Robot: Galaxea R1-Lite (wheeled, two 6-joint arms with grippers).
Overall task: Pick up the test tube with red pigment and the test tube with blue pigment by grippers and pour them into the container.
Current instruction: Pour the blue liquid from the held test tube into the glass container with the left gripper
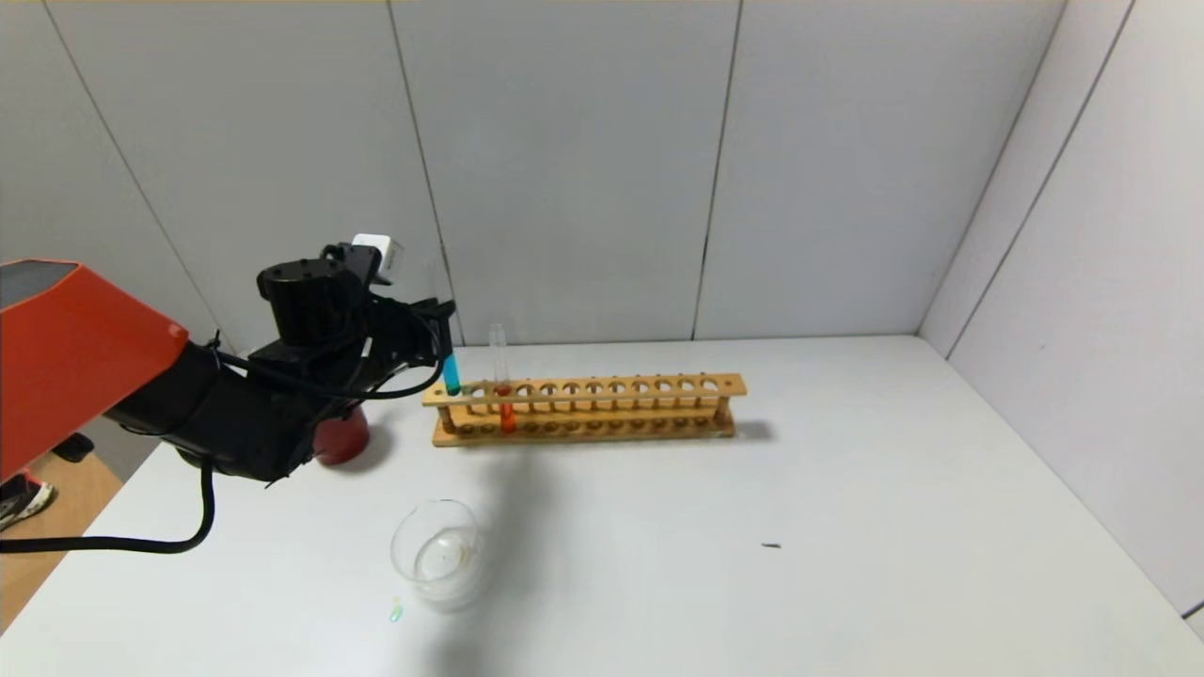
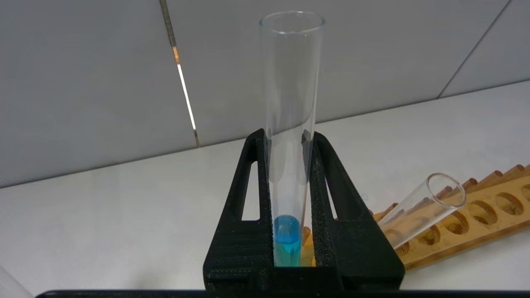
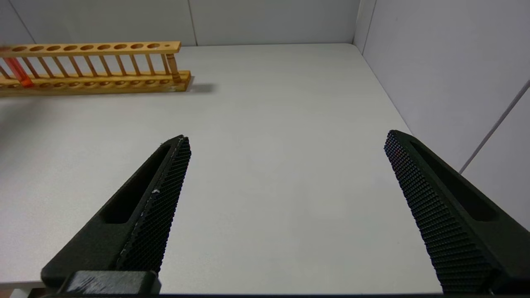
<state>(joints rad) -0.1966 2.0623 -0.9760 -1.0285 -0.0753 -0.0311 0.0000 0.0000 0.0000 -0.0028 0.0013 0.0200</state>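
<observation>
My left gripper is shut on the test tube with blue pigment at the left end of the wooden rack; its bottom is just above the rack's top bar. In the left wrist view the tube stands upright between the fingers, with teal liquid low down. The test tube with red pigment stands in the rack beside it and shows in the right wrist view. The container, a clear glass dish, sits on the table in front. My right gripper is open and empty over the bare table.
A dark red cup stands behind my left arm, left of the rack. A small dark speck lies on the white table. Grey walls close the back and right sides. A tiny teal drop lies near the dish.
</observation>
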